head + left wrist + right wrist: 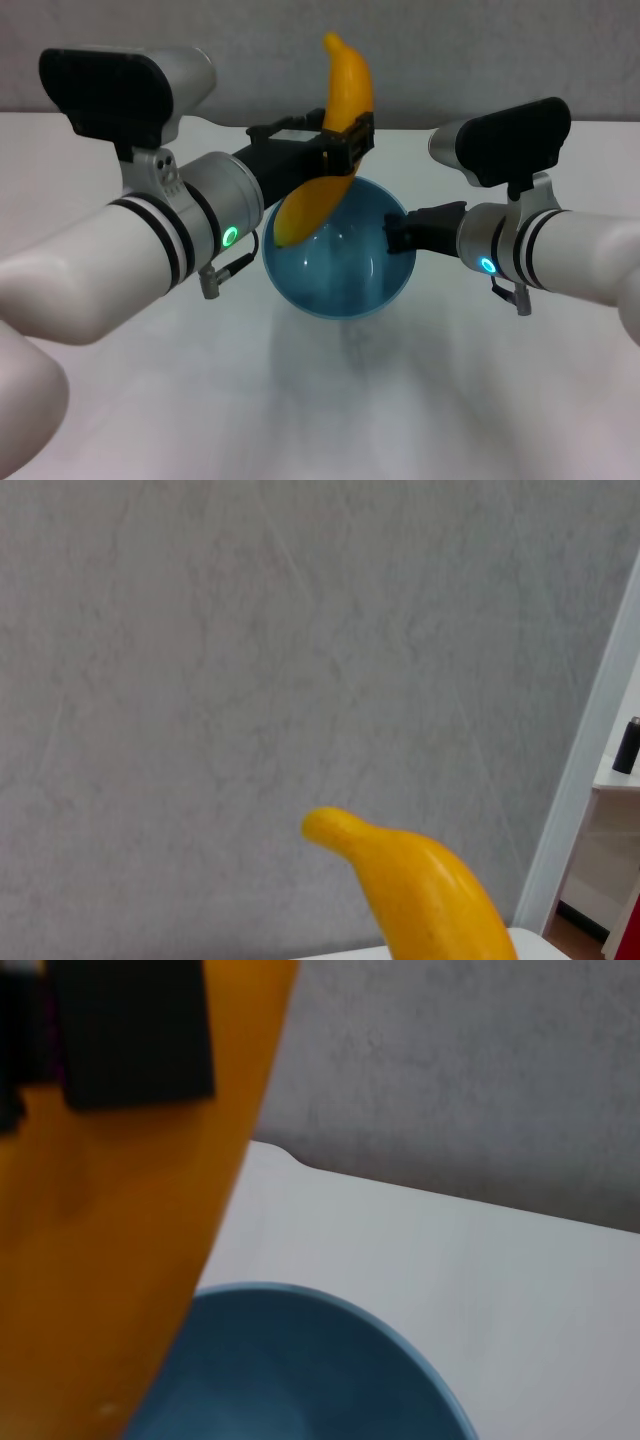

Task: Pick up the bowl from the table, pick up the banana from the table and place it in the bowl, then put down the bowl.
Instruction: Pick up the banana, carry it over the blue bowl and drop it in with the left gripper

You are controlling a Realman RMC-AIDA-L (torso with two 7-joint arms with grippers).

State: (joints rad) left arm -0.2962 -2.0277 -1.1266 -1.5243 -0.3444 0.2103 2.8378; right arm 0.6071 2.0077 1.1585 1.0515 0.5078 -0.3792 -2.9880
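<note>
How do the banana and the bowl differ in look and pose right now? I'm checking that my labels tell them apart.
The banana is yellow-orange, long and curved; the bowl is light blue, round and deep. The banana stands steeply tilted, its lower end hanging above the bowl, whose opening is tipped toward the head camera. The left gripper clamps the banana mid-length; the right gripper grips the bowl's rim. Both are held above the table.

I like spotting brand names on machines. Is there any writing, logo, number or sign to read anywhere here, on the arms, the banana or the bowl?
No readable text in any view.
Left claw, shut on the banana: no writing.
Right claw, shut on the rim of the bowl: no writing.
Both arms show only glowing rings, no letters or numbers.
Banana, bowl and table: plain.
</note>
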